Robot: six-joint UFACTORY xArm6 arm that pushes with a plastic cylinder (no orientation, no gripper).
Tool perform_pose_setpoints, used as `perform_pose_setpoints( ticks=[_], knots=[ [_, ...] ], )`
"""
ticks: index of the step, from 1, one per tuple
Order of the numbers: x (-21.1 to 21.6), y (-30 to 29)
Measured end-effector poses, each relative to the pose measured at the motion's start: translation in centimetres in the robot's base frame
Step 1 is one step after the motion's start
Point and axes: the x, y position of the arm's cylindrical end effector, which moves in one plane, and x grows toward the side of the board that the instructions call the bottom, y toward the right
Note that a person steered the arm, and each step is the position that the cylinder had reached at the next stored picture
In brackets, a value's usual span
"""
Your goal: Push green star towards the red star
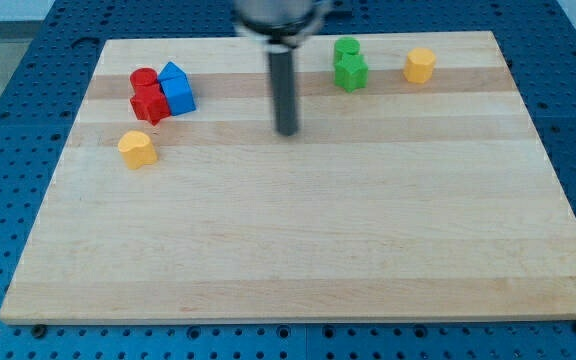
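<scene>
Pale wooden board (pixel 298 240) is laid on a blue perforated bench; no jaws are fitted, only the rod, whose tip (pixel 286 132) is seen left of the green star (pixel 350 72), apart from it. A push begun from this side would drive it away from the red star (pixel 149 104); the green cylinder (pixel 346 48) touching behind could be dragged along. The rod's mount is cut off and blurred; the red shapes are perhaps misjudged.
</scene>
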Motion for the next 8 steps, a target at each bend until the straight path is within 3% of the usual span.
perform_pose_setpoints(
  ticks=[2,3,4,6,8],
  knots=[
    [-7.6,15.0],
    [-12.1,14.3],
    [-13.8,11.2],
    [-12.4,6.5],
    [-6.2,2.1]
  ],
)
